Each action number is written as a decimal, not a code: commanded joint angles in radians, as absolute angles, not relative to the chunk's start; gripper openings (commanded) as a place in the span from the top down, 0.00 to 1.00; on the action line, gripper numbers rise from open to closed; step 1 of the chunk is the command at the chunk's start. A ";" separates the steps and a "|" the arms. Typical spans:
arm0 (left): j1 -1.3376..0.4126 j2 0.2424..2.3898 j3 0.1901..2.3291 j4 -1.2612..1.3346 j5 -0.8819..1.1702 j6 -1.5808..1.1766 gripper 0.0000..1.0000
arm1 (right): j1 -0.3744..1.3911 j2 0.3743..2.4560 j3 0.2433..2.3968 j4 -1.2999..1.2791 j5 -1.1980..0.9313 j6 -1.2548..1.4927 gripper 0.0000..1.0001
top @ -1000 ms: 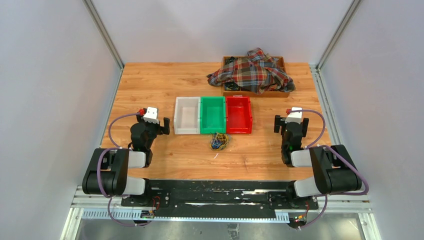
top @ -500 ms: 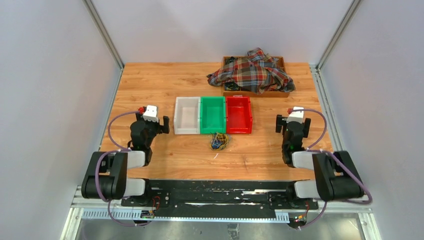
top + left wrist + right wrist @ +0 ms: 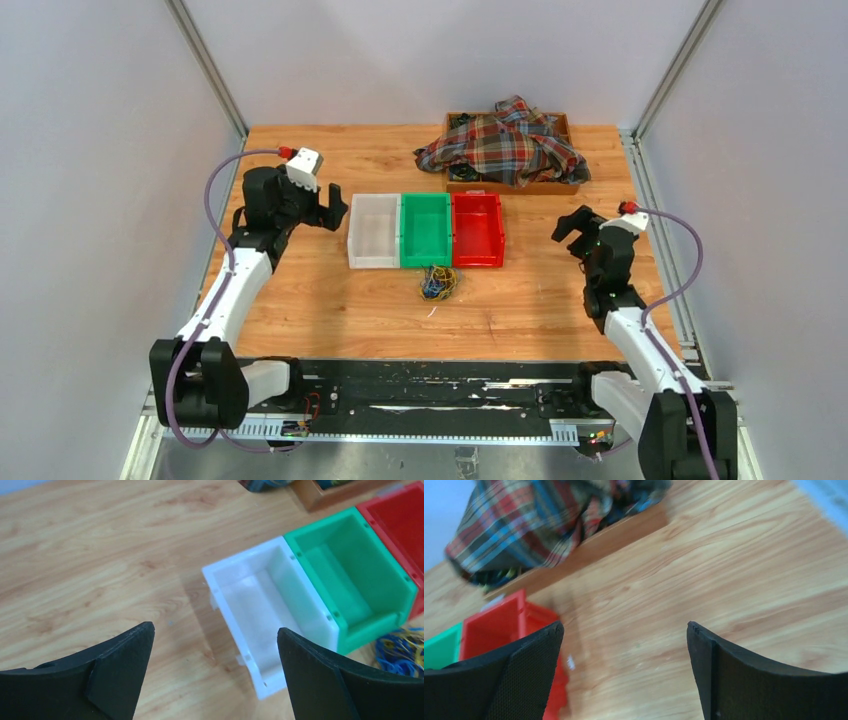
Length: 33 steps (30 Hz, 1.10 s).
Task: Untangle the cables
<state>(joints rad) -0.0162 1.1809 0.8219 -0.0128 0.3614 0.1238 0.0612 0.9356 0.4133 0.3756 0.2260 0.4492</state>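
Lying as 1 tight knot on the surface point(image 3: 300, 300), the cables point(image 3: 437, 283) show no strand pulled free, so the untangling looks not yet begun and all of it is left. The knot sits just at 6 o'clock of the green bin point(image 3: 426, 230), between the 2 arms. The left gripper point(image 3: 333, 213), jaws wide apart and empty, hovers beside the white bin point(image 3: 373, 232), with the cables at its 4 o'clock. The right gripper point(image 3: 570, 232), also spread and empty, hangs well apart, the cables at its 8 o'clock.
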 commanded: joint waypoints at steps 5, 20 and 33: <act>-0.014 1.194 0.931 -0.435 0.524 0.120 0.02 | 0.328 1.023 0.565 0.128 -0.019 0.402 0.12; -0.068 1.136 0.905 -0.588 0.637 0.208 0.02 | 0.891 1.332 0.714 0.131 0.055 0.334 0.32; -0.226 1.114 0.854 -0.509 0.603 0.040 0.02 | 0.938 1.461 0.657 0.244 0.029 0.367 0.87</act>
<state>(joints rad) -0.1646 1.1233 0.8883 -0.5629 0.6033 0.1322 0.9051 1.4624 0.7059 0.1871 0.0414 0.3511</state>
